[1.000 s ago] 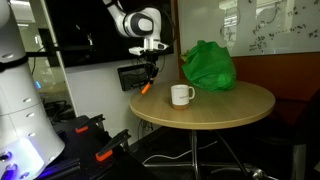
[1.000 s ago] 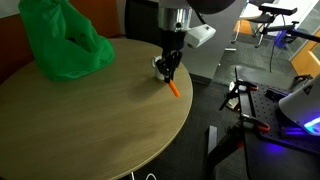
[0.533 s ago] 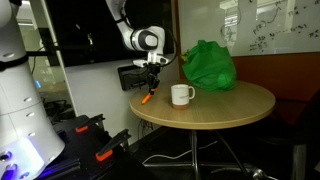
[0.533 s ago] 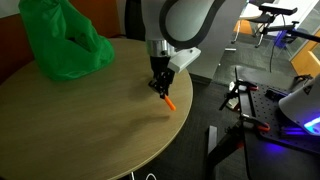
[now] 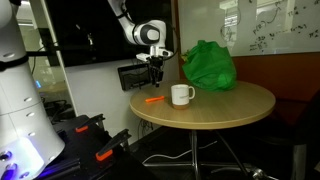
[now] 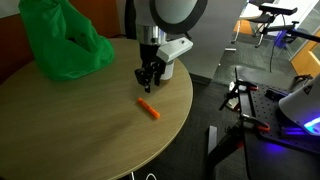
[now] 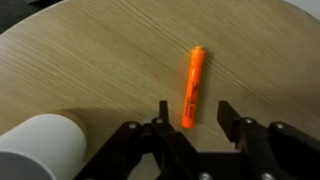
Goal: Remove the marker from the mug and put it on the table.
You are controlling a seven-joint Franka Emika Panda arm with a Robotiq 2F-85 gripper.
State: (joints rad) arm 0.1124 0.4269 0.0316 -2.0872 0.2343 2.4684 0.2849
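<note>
The orange-red marker (image 5: 154,100) lies flat on the round wooden table (image 5: 215,112) near its edge, beside the white mug (image 5: 181,95). It also shows in the other exterior view (image 6: 149,108) and in the wrist view (image 7: 194,86), where it lies free between and ahead of the fingers. My gripper (image 5: 155,73) (image 6: 146,83) (image 7: 194,113) is open and empty, raised a little above the marker. Part of the white mug (image 7: 40,148) shows at the lower left of the wrist view. The mug is visible in the exterior view (image 6: 100,120) that looks across the table top.
A large green bag (image 5: 208,66) (image 6: 60,40) sits at the back of the table. The table edge (image 6: 185,100) is close to the marker. Dark equipment with red parts (image 5: 95,140) stands on the floor beside the table.
The gripper lowered the marker to the table, opened and let it go, then rose. The marker now lies flat on the table top.
</note>
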